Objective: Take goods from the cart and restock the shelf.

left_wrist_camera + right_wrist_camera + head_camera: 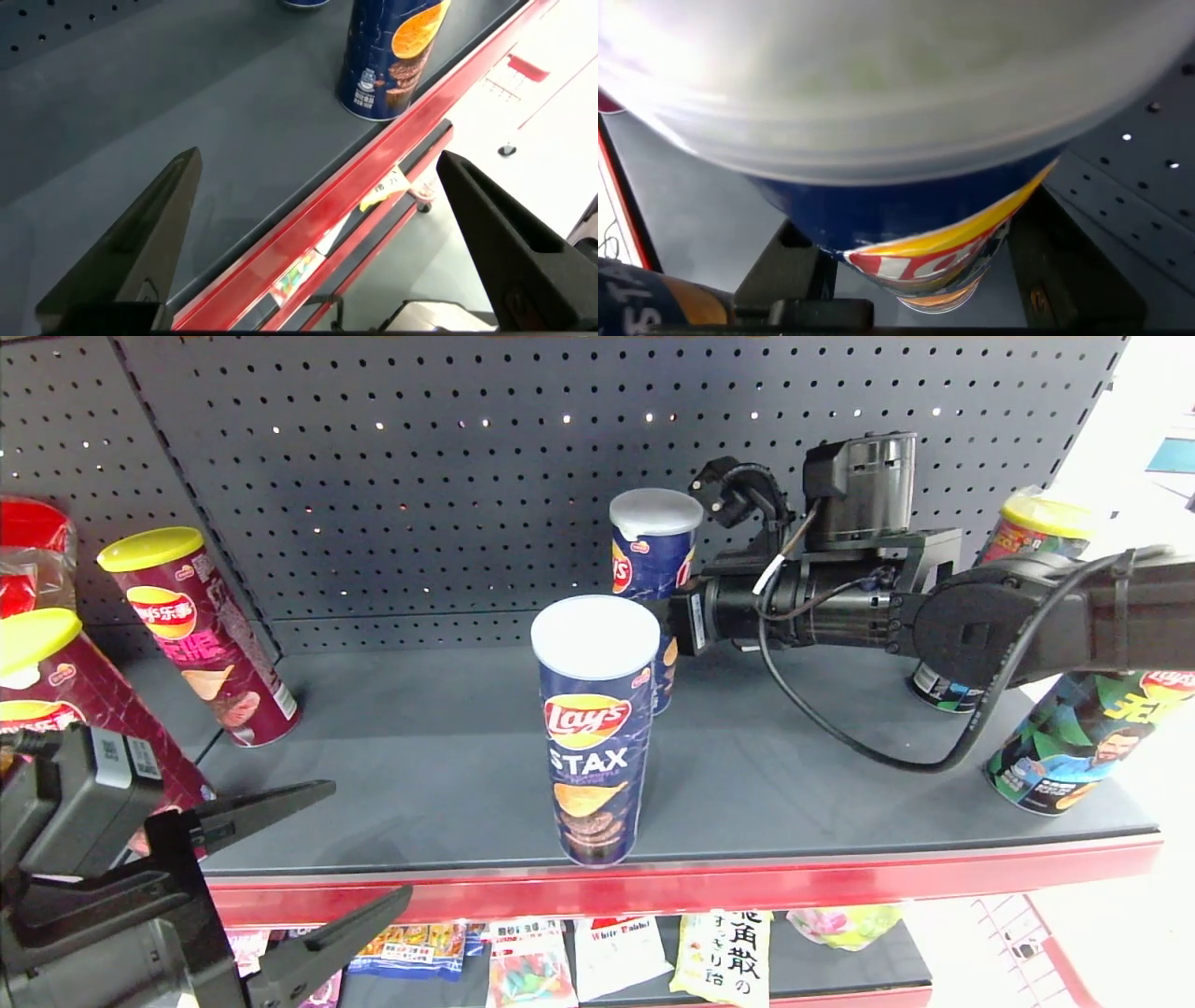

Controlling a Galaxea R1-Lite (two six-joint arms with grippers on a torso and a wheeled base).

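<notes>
1. Shelf board (747, 775): smooth matt grey, like painted metal.
2. Back panel (420, 476), 12 o'clock: matt grey perforated sheet metal.
3. Shelf lip (747, 877), 6 o'clock: glossy red.
4. Front can (595, 747): glossy printed wrap, frosted plastic lid.
5. Rear can (649, 551): glossy wrap, frosted lid.
6. Left gripper (370, 841): matt black plastic fingers.

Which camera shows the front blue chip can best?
The head view: the front blue can stands whole at the shelf edge. The left wrist view catches its lower part; the right wrist view, perhaps a sliver.
</notes>
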